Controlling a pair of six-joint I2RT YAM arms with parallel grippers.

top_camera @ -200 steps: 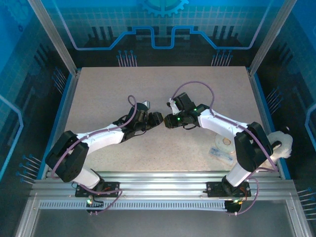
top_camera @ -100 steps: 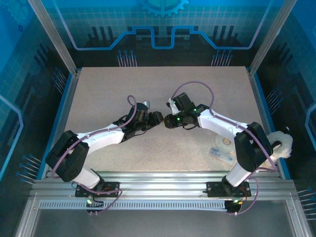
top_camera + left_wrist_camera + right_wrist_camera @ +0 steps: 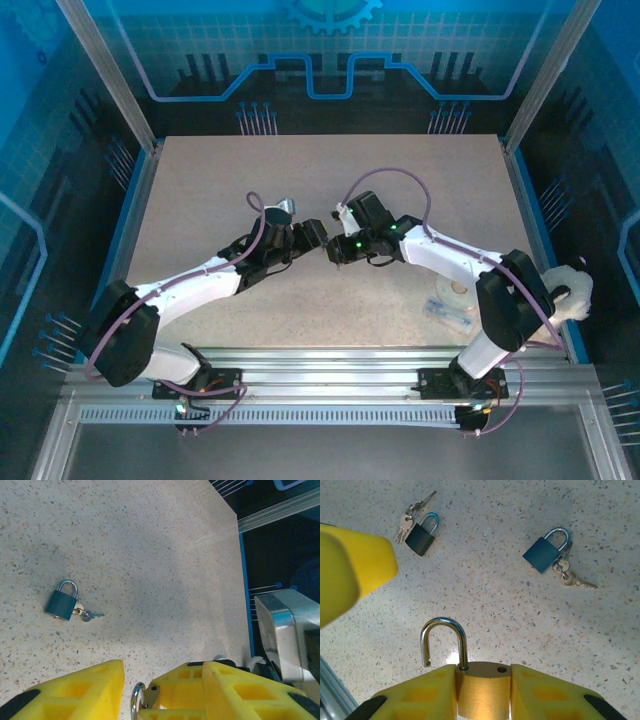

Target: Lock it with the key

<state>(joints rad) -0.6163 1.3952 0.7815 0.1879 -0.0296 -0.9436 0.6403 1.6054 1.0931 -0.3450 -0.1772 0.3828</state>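
Note:
My right gripper [image 3: 482, 672] is shut on a brass padlock [image 3: 482, 690], one yellow pad on each side of its body. Its steel shackle [image 3: 442, 640] stands swung open, the free end off to the left. The padlock's underside is hidden, so the key is out of view there. My left gripper [image 3: 162, 672] is open, tip to tip with the right one. The shackle [image 3: 135, 700] sits in the gap between the left gripper's fingers [image 3: 70, 692]. In the top view the two grippers [image 3: 312, 237] [image 3: 337, 250] meet at mid-table.
A blue padlock [image 3: 546, 550] with keys [image 3: 570, 575] lies on the table, and a dark padlock [image 3: 420, 537] with a key bunch [image 3: 407, 522] beside it. A clear bag with a tape roll [image 3: 455, 295] lies near the right arm. A white plush toy lies at the right rail.
The left arm has drawn back a little and its gripper has moved slightly up the table while its fingers spread wider. The right gripper has kept its hold on the padlock.

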